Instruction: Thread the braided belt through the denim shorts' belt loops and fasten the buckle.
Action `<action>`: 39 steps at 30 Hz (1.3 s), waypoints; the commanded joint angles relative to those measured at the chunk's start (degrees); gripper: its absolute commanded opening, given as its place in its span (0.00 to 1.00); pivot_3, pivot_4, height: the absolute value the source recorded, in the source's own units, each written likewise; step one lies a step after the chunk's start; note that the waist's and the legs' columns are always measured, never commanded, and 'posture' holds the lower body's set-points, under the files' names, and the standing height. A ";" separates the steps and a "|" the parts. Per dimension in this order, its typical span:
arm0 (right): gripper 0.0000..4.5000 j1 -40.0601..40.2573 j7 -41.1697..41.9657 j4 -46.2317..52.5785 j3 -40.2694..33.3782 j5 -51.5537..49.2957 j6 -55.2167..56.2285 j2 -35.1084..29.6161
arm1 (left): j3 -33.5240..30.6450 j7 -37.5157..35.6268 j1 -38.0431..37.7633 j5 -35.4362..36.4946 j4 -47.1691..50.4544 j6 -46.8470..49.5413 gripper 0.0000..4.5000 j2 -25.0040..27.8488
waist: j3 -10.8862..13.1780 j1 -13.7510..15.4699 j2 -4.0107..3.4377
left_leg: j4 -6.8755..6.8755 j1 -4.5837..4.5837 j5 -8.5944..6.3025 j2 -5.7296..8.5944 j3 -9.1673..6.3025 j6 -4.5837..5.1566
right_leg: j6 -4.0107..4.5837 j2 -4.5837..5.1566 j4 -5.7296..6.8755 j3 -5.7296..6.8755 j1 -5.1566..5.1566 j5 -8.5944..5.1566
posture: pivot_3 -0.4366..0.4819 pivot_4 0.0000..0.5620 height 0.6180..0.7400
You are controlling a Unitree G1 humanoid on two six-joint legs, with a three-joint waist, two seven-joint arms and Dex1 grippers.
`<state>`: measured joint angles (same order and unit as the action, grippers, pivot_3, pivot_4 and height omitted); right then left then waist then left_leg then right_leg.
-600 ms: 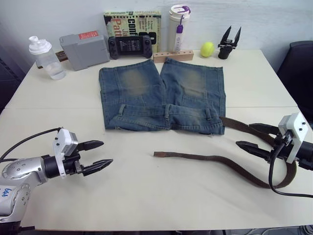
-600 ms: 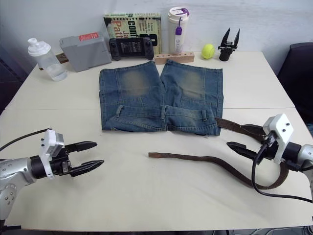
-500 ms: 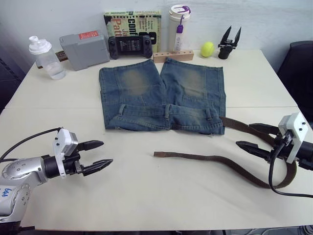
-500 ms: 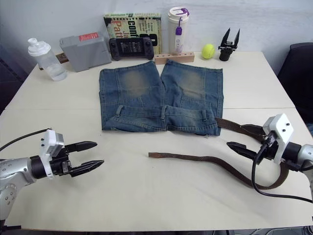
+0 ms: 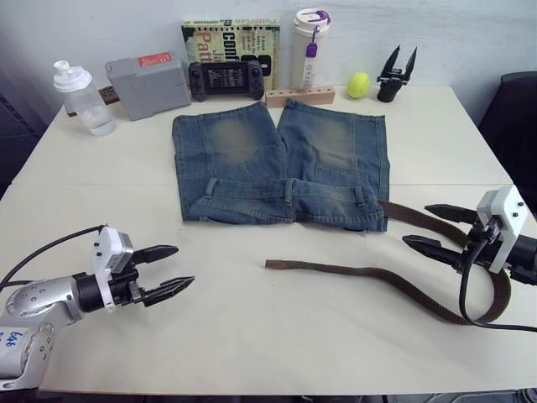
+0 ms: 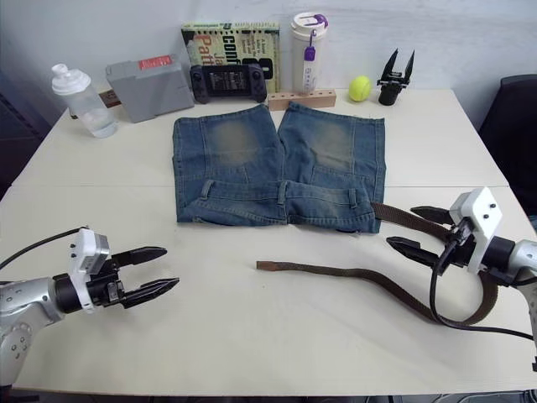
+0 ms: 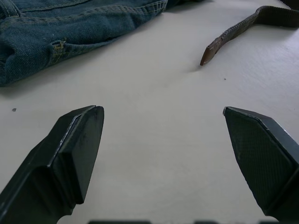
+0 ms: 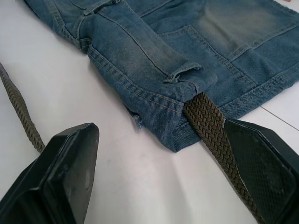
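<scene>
The denim shorts (image 5: pixel 281 159) lie flat at the middle of the table, waistband toward me, with belt loops (image 5: pixel 288 190) showing along it. The braided belt (image 5: pixel 377 280) comes out from under the shorts' right waist corner (image 8: pixel 210 123). It curves round on the right and runs back left to its tan tip (image 5: pixel 270 264). The buckle is hidden. My right gripper (image 5: pixel 415 224) is open just above the belt, near that corner. My left gripper (image 5: pixel 183 264) is open over bare table at the front left, apart from the belt tip (image 7: pixel 208 52).
Along the table's back edge stand a plastic bottle (image 5: pixel 77 96), a grey box (image 5: pixel 147 82), a game controller (image 5: pixel 228 78), a book (image 5: pixel 231 38), a white tumbler (image 5: pixel 309 49), a wooden block (image 5: pixel 299 95), a tennis ball (image 5: pixel 358 84) and a spare black gripper (image 5: pixel 394 71). A dark chair (image 5: pixel 513 117) is at the right.
The right gripper has moved slightly away from me, toward the shorts' corner. The left gripper has barely moved. The belt and shorts lie as before.
</scene>
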<state>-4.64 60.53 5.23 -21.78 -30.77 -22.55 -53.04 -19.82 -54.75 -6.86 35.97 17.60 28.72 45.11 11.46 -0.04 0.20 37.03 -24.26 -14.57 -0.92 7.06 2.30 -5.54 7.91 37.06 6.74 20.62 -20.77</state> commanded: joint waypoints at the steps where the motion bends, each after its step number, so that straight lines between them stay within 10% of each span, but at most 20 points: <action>1: 1.00 -0.47 0.90 0.78 -0.45 -0.09 -0.20 -1.13 | -1.79 -5.70 1.41 6.32 1.56 2.42 0.99 1.97 | 0.00 -0.01 0.00 | 0.00 0.00 0.00 0.00 0.00 0.01 | 0.00 0.00 0.00 0.00 0.00 0.00 | 0.48 0.27 0.62; 14: 1.00 -14.42 6.60 17.82 19.34 -6.28 -18.09 -4.44 | 13.59 -16.39 16.29 0.10 1.63 0.13 0.99 8.66 | 0.02 -0.30 -0.05 | -0.09 0.02 0.06 -0.02 -0.01 -0.12 | 0.09 0.00 0.12 -0.03 0.13 -0.04 | 0.48 0.27 0.62; 26: 1.00 -23.34 1.34 13.36 41.91 13.02 -15.32 3.20 | 11.63 -10.45 13.32 0.81 4.52 0.20 0.99 4.89 | 0.05 -0.12 0.01 | 0.05 -0.22 0.16 0.02 0.00 0.18 | 0.10 -0.01 0.02 0.07 0.20 -0.05 | 0.48 0.27 0.62; 36: 0.06 -21.59 1.54 9.37 35.13 11.01 -4.17 10.38 | 7.85 -1.25 14.03 9.08 7.81 3.12 1.00 -5.36 | 0.08 -0.09 0.18 | 0.19 -0.02 0.16 0.03 -0.03 -0.06 | 0.05 0.01 0.39 0.06 0.07 -0.03 | 0.48 0.27 0.62; 39: 0.01 -22.02 5.40 11.33 28.60 2.48 -6.72 10.40 | 8.91 0.76 15.53 10.95 8.35 4.61 1.00 -8.18 | 0.10 -0.06 0.21 | 0.18 -0.02 0.36 0.03 -0.09 0.22 | 0.05 -0.01 0.42 0.09 0.04 -0.03 | 0.48 0.27 0.62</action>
<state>-25.76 63.72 13.59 11.59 -22.90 -28.78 -42.29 -10.74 -55.01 7.68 44.88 24.01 32.84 37.35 11.57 -0.10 0.42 37.21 -24.28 -14.20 -0.90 6.96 2.53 -5.49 7.89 37.46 6.85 20.64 -20.79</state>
